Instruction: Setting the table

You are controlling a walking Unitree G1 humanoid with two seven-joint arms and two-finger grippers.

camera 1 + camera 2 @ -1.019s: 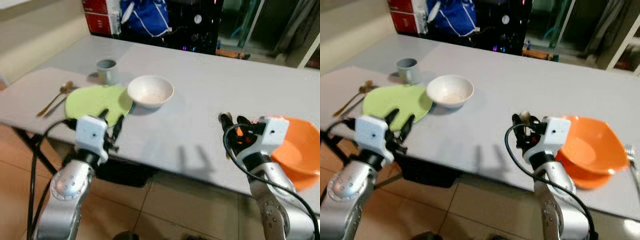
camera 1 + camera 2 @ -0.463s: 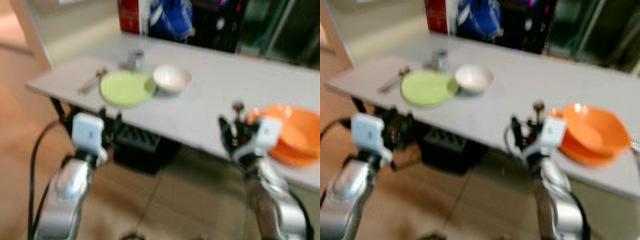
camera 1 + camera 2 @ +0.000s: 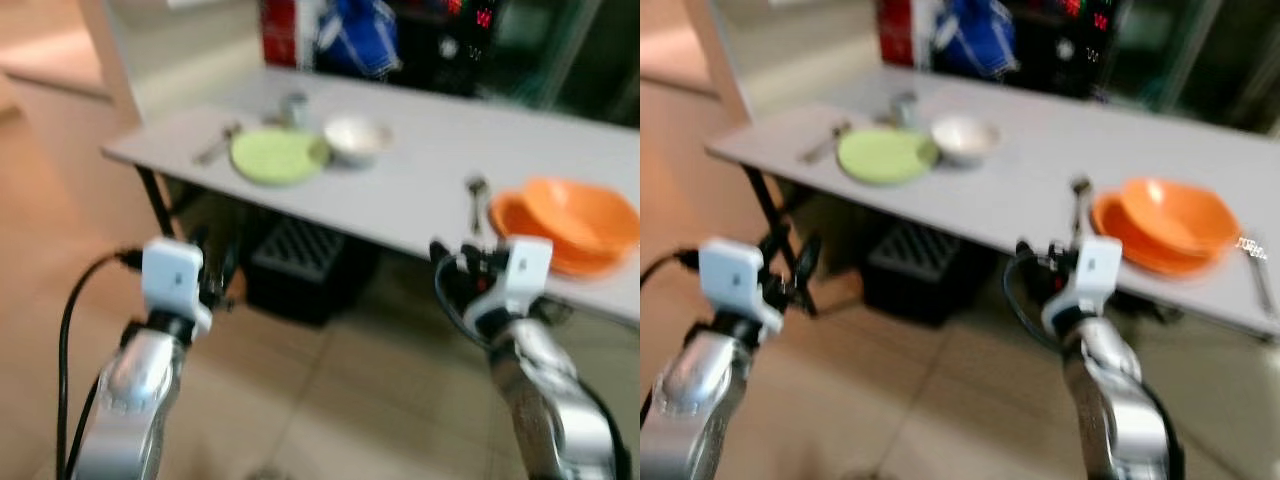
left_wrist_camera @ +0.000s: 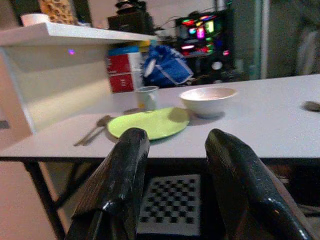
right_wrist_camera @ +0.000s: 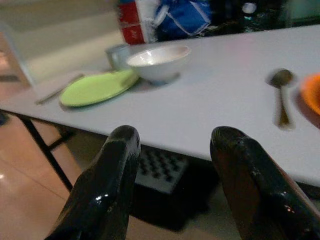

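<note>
Left wrist view looks out between two shiny black fingers (image 4: 122, 180) that stand apart with nothing between them. Past their tips lies the flat grey table (image 4: 260, 132). On it sit a round lime-green plate (image 4: 149, 123), a smooth white bowl (image 4: 208, 99) just beside it, a small grey cup (image 4: 146, 97) behind the plate, and a thin spoon (image 4: 92, 131) by the plate's other side. A black checkered crate (image 4: 172, 204) sits under the table, straight ahead of the fingers.

The left gripper (image 3: 212, 270) hangs over the tan tile floor (image 3: 330, 400), well apart from the table edge. The right gripper (image 3: 455, 278) hangs near the front edge, also spread wide and holding nothing.

From the right wrist, a second spoon (image 5: 281, 95) shows clearly beyond the fingertips, lying on the bare table top next to a bit of orange rim. The head views are blurry but show that orange thing whole: shiny orange bowls (image 3: 1170, 222) stacked together. A blue bag (image 3: 357, 38) and red boxes (image 3: 283, 35) stand behind the table.
</note>
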